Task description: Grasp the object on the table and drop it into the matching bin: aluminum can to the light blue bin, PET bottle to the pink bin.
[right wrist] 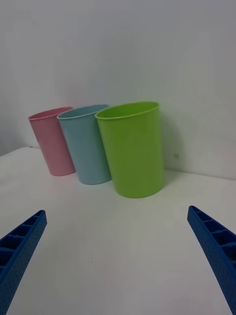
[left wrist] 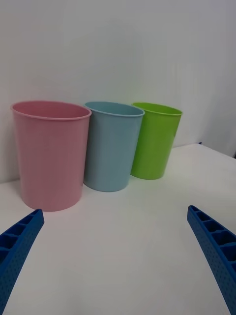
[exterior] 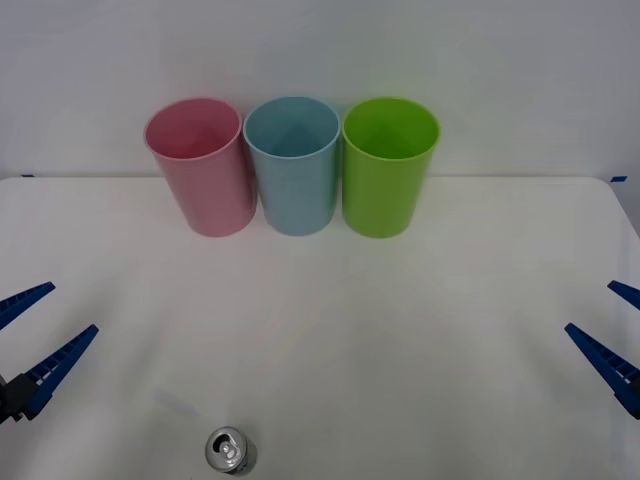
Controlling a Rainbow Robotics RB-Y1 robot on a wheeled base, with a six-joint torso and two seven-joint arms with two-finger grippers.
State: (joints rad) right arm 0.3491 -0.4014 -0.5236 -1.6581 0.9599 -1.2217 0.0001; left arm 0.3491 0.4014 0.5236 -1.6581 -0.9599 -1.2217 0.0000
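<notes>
Nearest the camera stands the aluminum can (exterior: 231, 451), upright at the near edge of the tabletop (exterior: 320, 330), its silver top and pull tab facing up, untouched and well apart from everything else; that free standing leaves room for fingers to come in on either side of it. By size, the white tabletop comes first, wide and bare in the middle, which gives both arms a clean path. Next come the three bins in a row along the far edge, rims open upward so that something can be dropped in from above: the pink bin (exterior: 198, 165) on the robot's left, the light blue bin (exterior: 293, 163) in the middle just beside it, and a lime green bin (exterior: 388, 165) to the right. Smaller again are the arms' ends, low at the two sides. The left claw (exterior: 33, 330) has its blue fingers spread wide and holds nothing; it is the nearer one to the can, so I judge it the likelier to reach. The right claw (exterior: 615, 325) is likewise spread and empty, waiting at the right edge. The grasp has not yet begun; the can belongs in the light blue bin.
</notes>
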